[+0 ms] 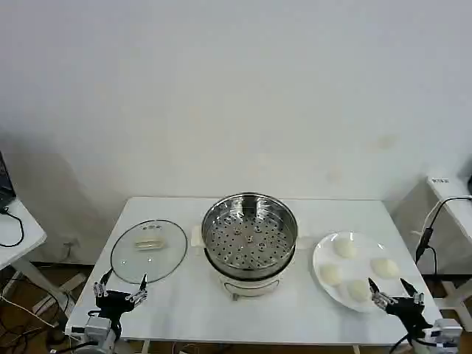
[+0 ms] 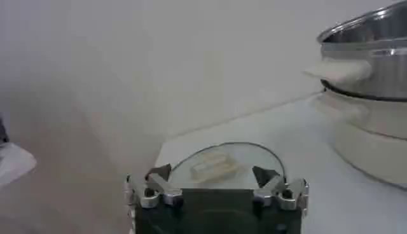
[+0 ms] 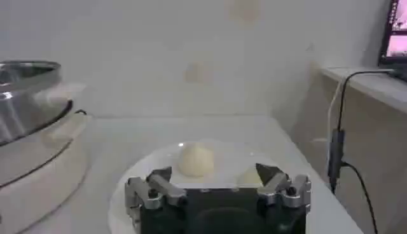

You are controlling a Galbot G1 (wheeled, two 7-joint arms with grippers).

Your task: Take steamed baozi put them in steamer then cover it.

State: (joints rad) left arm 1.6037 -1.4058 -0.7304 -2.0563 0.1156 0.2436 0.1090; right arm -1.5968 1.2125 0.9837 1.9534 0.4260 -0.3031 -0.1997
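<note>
At the near edge of the white surface (image 1: pixel 184 295), two pincers hang low, one at each corner. The left pincer (image 1: pixel 119 290) sits just before the cover, its fingers spread wide and grasping nothing. The right pincer (image 1: pixel 395 293) is likewise released, poised at the near rim of the white plate (image 1: pixel 322 259); the arms behind both are cut off by the picture's lower edge.

On the plate lie four steamed baozi (image 1: pixel 345 248), small, round and cream-white, set apart from one another. The nearest one is partly hidden behind the right pincer's fingertip. In the right wrist view only one bun (image 3: pixel 194 160) shows fully, with a second partly hidden behind the pincer's body.

The cover (image 1: pixel 149 250), one glass lid with a pale oblong handle, lies flat on the surface to the left of the steamer. In the left wrist view its near part is hidden by the pincer.

The steamer (image 1: pixel 249 234) stands between cover and plate, open, its perforated tray bare. Its white base is mostly hidden beneath the steel pot.
</note>
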